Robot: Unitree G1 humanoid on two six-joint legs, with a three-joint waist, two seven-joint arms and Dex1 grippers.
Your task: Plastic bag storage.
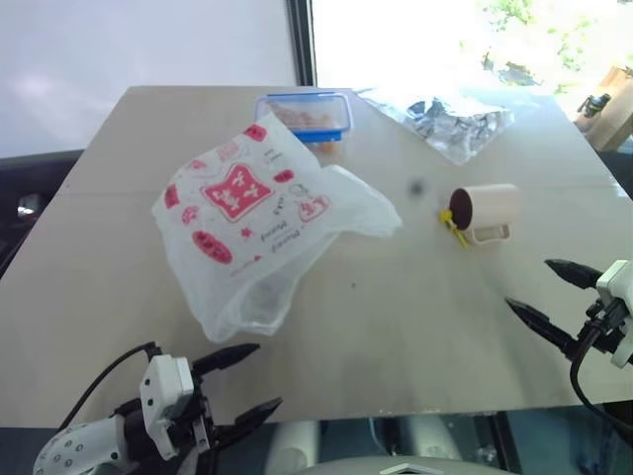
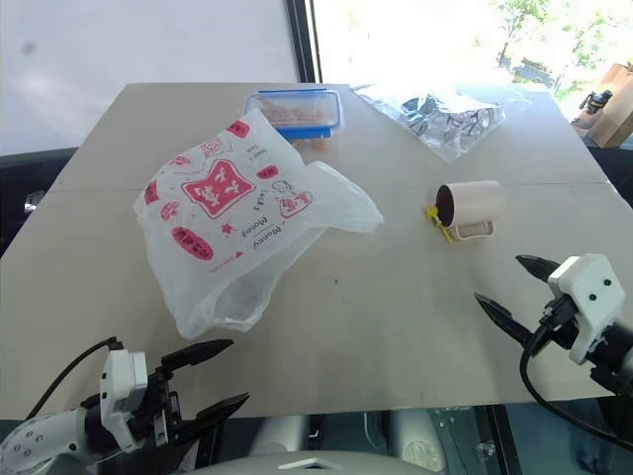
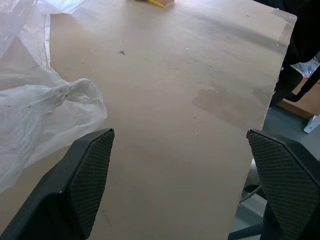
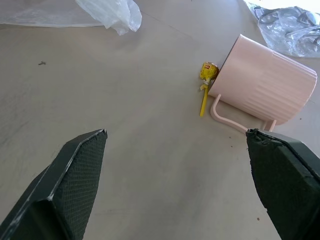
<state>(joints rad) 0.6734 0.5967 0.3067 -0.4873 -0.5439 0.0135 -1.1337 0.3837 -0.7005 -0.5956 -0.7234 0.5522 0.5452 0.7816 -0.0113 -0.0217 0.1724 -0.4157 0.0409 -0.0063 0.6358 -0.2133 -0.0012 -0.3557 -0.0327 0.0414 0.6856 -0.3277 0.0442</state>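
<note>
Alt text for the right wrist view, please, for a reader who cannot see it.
A ribbed pale pink plastic cup with a thin handle lies on its side on a beige tabletop, a small yellow stick-like item by its mouth. The open right gripper frames bare table before it; a crumpled corner of the translucent white plastic bag lies beyond.

Two head views, side by side, angled forward and down over the pale beige tabletop (image 1: pixel 396 327), sharing nearly the whole scene. Left wrist view low and close over the surface, catching the floppy translucent white plastic bag (image 3: pixel 35 115). Right wrist view likewise low, facing the tipped ribbed pink cup (image 4: pixel 262 87), also seen from the head.
</note>
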